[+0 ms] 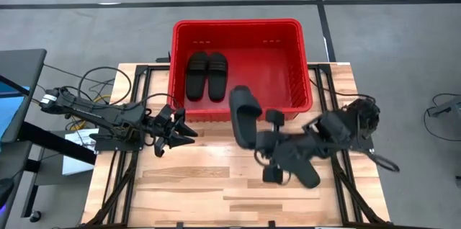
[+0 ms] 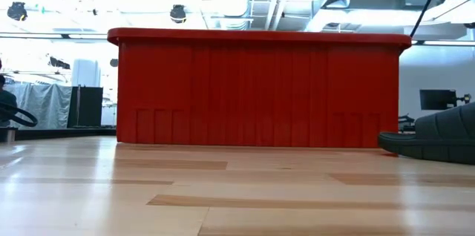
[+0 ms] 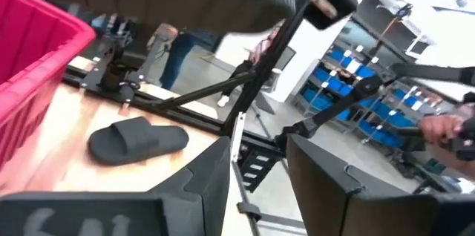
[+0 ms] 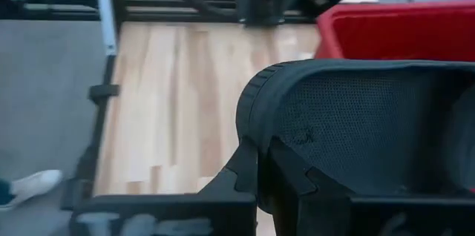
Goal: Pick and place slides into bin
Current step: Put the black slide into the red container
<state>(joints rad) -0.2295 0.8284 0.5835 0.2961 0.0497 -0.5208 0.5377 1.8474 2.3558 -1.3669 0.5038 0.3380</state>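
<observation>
The red bin stands at the table's far middle, with two black slides lying side by side in its left part. My right gripper is shut on a third slide, held above the table just before the bin's near rim. A fourth slide lies sole down on the table under my right arm; it also shows in the low view and the left wrist view. My left gripper is open and empty, left of the held slide. My right gripper holds the third slide by its near end, coming at a slant from the table's right. The slide's textured footbed faces the wrist camera. The slide is lifted clear of the table, and its far end reaches over the bin's near rim.
Black frame rails run along the table's left and right sides. Bare wood lies at the near middle. The bin's right half holds no slides.
</observation>
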